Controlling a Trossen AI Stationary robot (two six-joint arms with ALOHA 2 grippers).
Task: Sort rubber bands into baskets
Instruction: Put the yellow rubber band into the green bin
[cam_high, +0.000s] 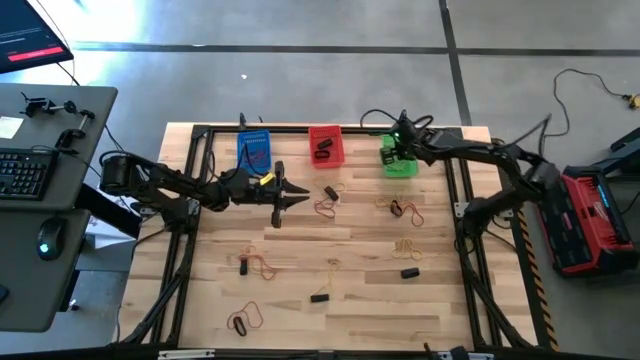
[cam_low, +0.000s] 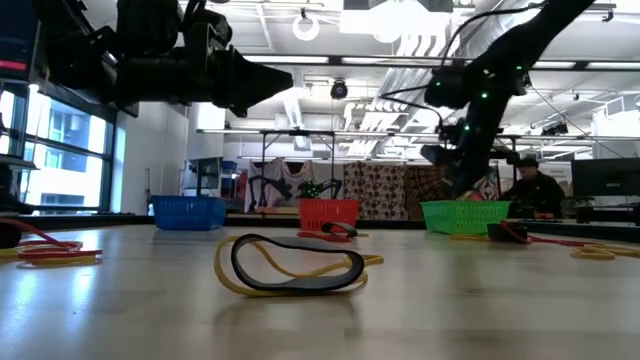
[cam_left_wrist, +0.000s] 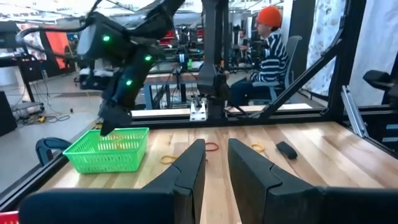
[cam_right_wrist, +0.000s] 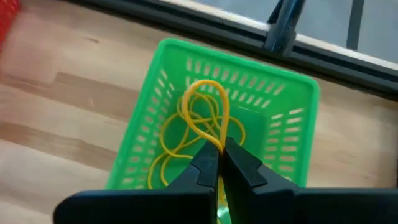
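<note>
Three mesh baskets stand along the table's far edge: blue (cam_high: 254, 150), red (cam_high: 325, 146) and green (cam_high: 402, 166). My right gripper (cam_right_wrist: 219, 149) hangs slanting down over the green basket (cam_right_wrist: 186, 53), shut on a yellow rubber band (cam_right_wrist: 205, 109). More yellow rubber bands (cam_right_wrist: 171, 140) lie on that basket's floor. My left gripper (cam_high: 303, 196) hovers level above the table's middle, pointing toward the right edge. Its fingers (cam_left_wrist: 186, 168) stand open with nothing between them. Loose rubber bands (cam_high: 325, 207) lie scattered on the wood. My right gripper pinches the yellow band at one end of its loop (cam_right_wrist: 216, 143) between its two fingertips, slanting down from above. The rest of the loop reaches out past the fingertips over the inside of the green basket. Whether it touches the floor cannot be told.
Red, yellow and black bands lie across the table's middle and near half (cam_high: 262, 262) (cam_high: 405, 247) (cam_high: 240, 322); a black and yellow pair (cam_low: 290, 265) lies close to the low camera. A black frame rail (cam_high: 200, 180) borders the table. A person (cam_left_wrist: 267, 50) sits beyond it.
</note>
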